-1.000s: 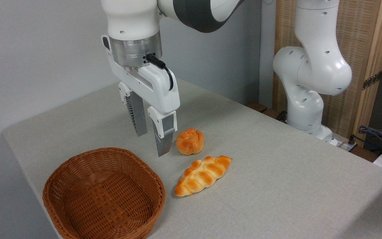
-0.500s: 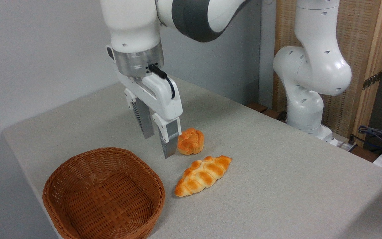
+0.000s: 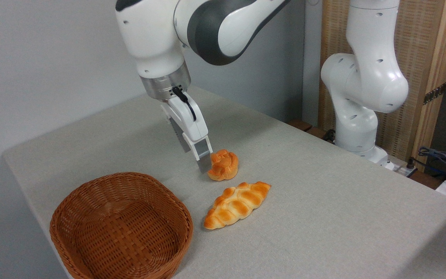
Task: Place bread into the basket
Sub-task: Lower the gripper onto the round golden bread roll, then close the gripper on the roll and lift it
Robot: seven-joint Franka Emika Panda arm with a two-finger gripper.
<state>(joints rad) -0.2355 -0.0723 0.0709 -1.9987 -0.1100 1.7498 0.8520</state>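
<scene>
- While tilted down toward the table point(image 3: 323, 217), gripper point(image 3: 198, 157) hung at the left side of the small knotted bun point(image 3: 223, 165), front finger point(image 3: 203, 155) still in the air, not yet down to it.
- Second finger mostly tucked behind the front one, so couldn't really tell how far apart the jaws were; nothing visibly pinched between them.
- Bun itself was resting on the grey tablecloth, upright, twisted top up, nowhere near in the wicker basket point(image 3: 91, 201) yet.
- Basket parked at the front-left corner, well apart from the bun, showing just its woven floor.
- Braided loaf point(image 3: 236, 203) lay just in front of the bun, angled, between it and the table's near edge, close to the basket's right rim but not touching.
</scene>
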